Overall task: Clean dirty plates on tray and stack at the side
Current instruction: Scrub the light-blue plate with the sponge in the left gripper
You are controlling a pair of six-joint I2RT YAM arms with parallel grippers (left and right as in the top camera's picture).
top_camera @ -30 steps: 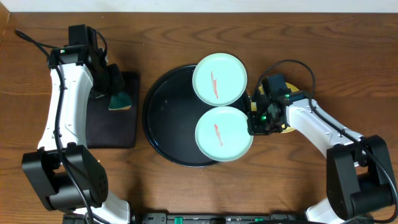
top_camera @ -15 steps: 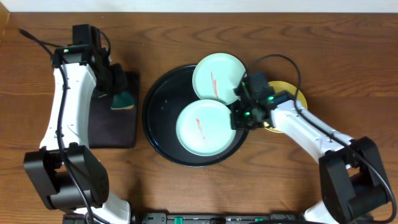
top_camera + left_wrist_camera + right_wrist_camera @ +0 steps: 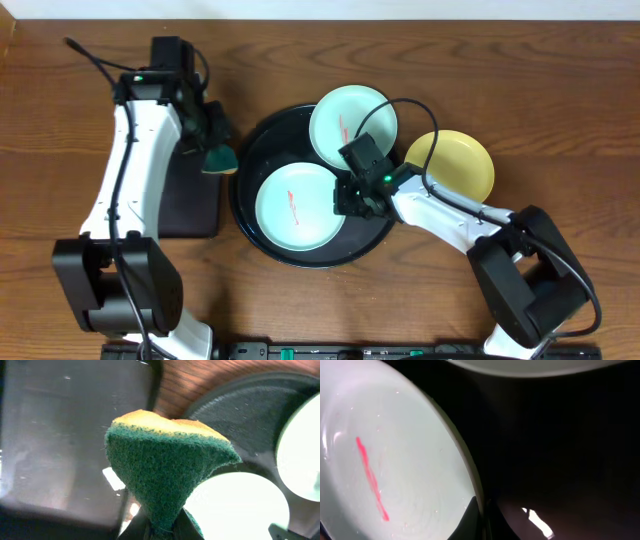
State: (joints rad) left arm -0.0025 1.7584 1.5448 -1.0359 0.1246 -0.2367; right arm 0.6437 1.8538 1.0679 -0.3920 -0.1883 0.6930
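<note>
The round black tray (image 3: 262,150) holds two light blue plates. The near plate (image 3: 295,207) has a red smear; my right gripper (image 3: 342,198) is shut on its right rim, as the right wrist view shows (image 3: 481,512). The far blue plate (image 3: 352,125), also smeared, rests on the tray's back right rim. A pale yellow plate (image 3: 455,163) lies on the wood table right of the tray. My left gripper (image 3: 212,148) is shut on a green and yellow sponge (image 3: 165,460) held above the tray's left edge.
A rectangular black tray (image 3: 185,205) lies at the left, under my left arm. Brown wood table surface (image 3: 560,110) lies bare to the right and behind. My right arm's cable loops over the far blue plate.
My right gripper has dragged the near blue plate leftward across the tray, uncovering the yellow plate. My left gripper has moved right with the sponge, from the rectangular tray to the round tray's edge.
</note>
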